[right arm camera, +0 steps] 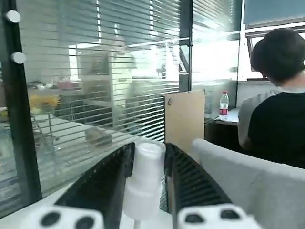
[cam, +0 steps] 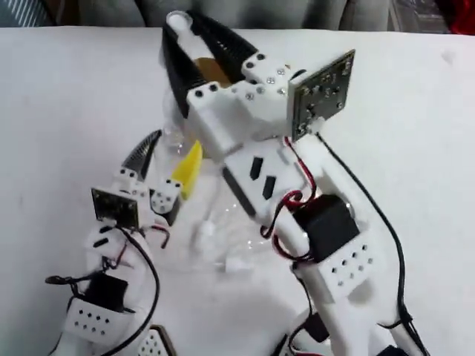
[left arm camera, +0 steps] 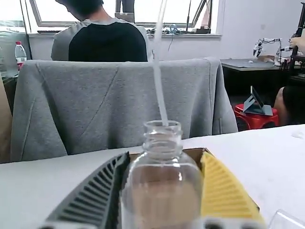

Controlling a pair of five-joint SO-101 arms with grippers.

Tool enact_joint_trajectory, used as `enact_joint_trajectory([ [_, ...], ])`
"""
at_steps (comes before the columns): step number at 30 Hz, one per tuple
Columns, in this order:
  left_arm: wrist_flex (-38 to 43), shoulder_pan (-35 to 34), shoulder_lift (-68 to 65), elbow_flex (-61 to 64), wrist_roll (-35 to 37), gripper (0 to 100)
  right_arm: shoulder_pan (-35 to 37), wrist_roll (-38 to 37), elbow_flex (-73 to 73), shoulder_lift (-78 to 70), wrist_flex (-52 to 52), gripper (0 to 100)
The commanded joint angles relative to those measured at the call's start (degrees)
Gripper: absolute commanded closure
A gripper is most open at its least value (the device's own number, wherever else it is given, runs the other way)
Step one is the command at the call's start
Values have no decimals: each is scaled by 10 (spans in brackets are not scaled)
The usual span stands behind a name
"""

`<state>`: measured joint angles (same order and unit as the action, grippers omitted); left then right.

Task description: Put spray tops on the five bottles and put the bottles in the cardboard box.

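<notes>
My left gripper (cam: pixel 174 145) (left arm camera: pixel 164 160) is shut on an upright clear bottle (left arm camera: pixel 162 191) (cam: pixel 172 137), held between a dark finger and a yellow finger (cam: pixel 188 170). Its neck is uncapped. A thin white dip tube (left arm camera: pixel 159 71) comes down from above and its lower end sits in the bottle's mouth. My right gripper (cam: pixel 184 27) (right arm camera: pixel 148 149) is above, shut on the white spray top (right arm camera: pixel 143 181) (cam: pixel 177 20) that carries this tube. Brown cardboard of the box (cam: pixel 212 71) (left arm camera: pixel 193 153) shows just behind the bottle.
Clear bottles (cam: pixel 245 219) and small white parts (cam: pixel 202 234) lie on the white table (cam: pixel 67 111) between the two arms. A chair draped in a grey jacket (left arm camera: pixel 114 100) stands beyond the table's far edge.
</notes>
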<state>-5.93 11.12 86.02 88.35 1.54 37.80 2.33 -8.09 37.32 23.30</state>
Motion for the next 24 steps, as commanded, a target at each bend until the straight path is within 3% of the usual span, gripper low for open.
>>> enact_joint_trajectory([
  [1,13,1,15,-8,4,976,-15,6,6,-5,-9,983],
  [17,13,1,15,-7,4,976,-10,8,-142,0,-9,983],
  [24,13,1,15,-7,4,976,29,40,-151,22,30,983],
])
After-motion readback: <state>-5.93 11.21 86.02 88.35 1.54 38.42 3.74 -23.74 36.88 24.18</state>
